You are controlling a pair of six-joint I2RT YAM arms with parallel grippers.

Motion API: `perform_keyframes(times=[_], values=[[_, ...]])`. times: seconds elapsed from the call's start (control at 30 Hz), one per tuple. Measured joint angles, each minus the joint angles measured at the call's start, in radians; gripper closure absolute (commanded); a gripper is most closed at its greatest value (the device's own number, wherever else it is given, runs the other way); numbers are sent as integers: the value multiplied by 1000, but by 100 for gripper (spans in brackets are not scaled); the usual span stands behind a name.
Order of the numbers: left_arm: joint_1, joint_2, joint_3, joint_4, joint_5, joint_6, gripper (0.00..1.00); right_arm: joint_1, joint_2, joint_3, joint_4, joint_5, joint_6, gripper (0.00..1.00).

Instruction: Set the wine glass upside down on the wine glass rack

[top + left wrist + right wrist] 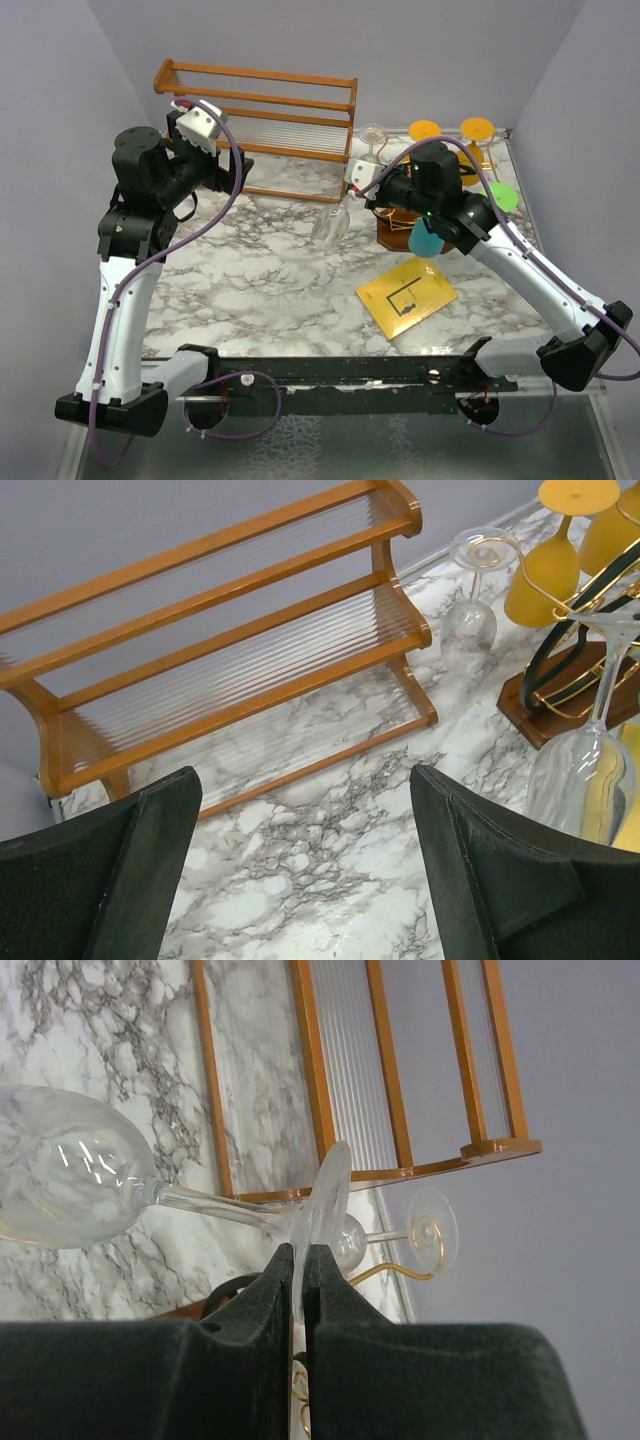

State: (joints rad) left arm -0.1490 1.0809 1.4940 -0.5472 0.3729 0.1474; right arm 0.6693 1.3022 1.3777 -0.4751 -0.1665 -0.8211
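Gripping wine glass (pixel 70 1175) by its foot, right claw (pixel 300 1260) was clamped tight, foot disc edge-on between fingers (pixel 265 1295). I saw stem run out ahead of claw, bowl at far end, mouth pointing away. Glass not yet on wine glass rack (pixel 396 238), which sat just beside right claw. Second clear glass (pixel 468 625) hung on rack beyond claw. Left claw (pixel 305 790) was spread wide, only marble table (pixel 300 880) between fingers, wooden shelf (pixel 230 660) ahead of it.
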Motion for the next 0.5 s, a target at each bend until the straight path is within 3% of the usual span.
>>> perform_keyframes(times=[0.5], values=[[17, 0, -18, 21, 9, -10, 12, 69, 33, -64, 21, 278, -135, 99]])
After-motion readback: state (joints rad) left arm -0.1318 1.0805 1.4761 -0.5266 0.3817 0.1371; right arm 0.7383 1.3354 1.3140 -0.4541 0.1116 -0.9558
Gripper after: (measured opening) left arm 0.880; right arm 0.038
